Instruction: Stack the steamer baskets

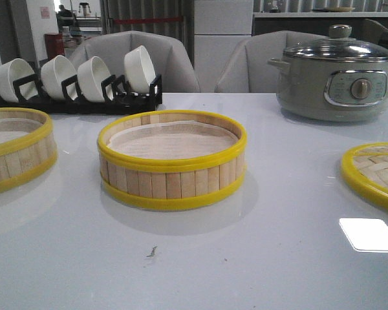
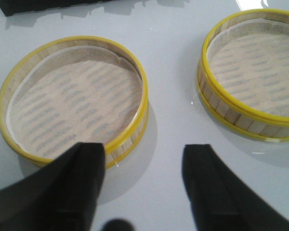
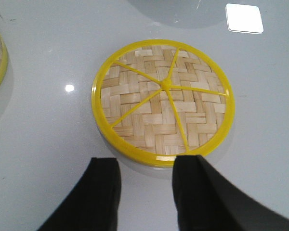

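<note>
Two steamer baskets stand apart on the white table. One basket (image 1: 172, 160) sits in the middle, also seen in the left wrist view (image 2: 250, 72). The other basket (image 1: 16, 147) is at the left edge of the front view (image 2: 74, 98). My left gripper (image 2: 144, 159) hovers open just beside this left basket's near rim, with bare table between its fingers (image 2: 84, 168). My right gripper (image 3: 145, 173) is open over bare table beside the woven lid (image 3: 163, 100), holding nothing. Neither gripper shows in the front view.
The woven lid (image 1: 375, 171) lies flat at the right edge. A grey-green electric pot (image 1: 336, 74) stands at the back right. A black rack of white bowls (image 1: 77, 81) lines the back left. Chairs stand behind the table.
</note>
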`<move>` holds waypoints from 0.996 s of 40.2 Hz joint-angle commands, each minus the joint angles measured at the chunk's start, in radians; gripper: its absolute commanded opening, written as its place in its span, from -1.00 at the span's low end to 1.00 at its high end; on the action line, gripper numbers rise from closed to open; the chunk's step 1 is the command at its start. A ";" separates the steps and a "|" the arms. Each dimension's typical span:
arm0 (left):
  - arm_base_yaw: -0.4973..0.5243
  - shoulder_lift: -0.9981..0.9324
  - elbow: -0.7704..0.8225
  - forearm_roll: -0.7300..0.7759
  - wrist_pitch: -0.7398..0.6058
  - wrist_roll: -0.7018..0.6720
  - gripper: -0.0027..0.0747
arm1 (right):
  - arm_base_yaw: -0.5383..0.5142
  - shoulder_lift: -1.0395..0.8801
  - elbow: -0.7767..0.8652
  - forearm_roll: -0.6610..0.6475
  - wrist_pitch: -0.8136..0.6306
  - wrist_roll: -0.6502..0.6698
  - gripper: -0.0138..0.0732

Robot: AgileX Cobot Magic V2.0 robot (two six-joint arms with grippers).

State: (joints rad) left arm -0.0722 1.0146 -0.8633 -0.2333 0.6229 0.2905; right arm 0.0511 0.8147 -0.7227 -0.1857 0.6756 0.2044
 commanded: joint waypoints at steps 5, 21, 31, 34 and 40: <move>0.002 0.099 -0.037 -0.048 -0.141 0.004 0.52 | 0.000 -0.001 -0.035 -0.009 -0.065 -0.003 0.17; -0.017 0.445 -0.223 -0.135 -0.172 0.004 0.52 | 0.000 -0.001 -0.035 -0.006 -0.066 -0.003 0.17; -0.093 0.605 -0.378 -0.131 -0.158 0.004 0.52 | 0.000 -0.001 -0.035 -0.006 -0.066 -0.003 0.17; -0.104 0.642 -0.407 -0.131 -0.148 0.004 0.52 | 0.000 -0.001 -0.035 -0.006 -0.065 -0.003 0.17; -0.106 0.685 -0.429 -0.131 -0.135 0.004 0.52 | 0.000 -0.001 -0.035 -0.005 -0.059 -0.003 0.17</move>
State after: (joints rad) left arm -0.1716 1.7279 -1.2499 -0.3472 0.5215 0.2922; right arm 0.0511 0.8147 -0.7227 -0.1797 0.6739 0.2044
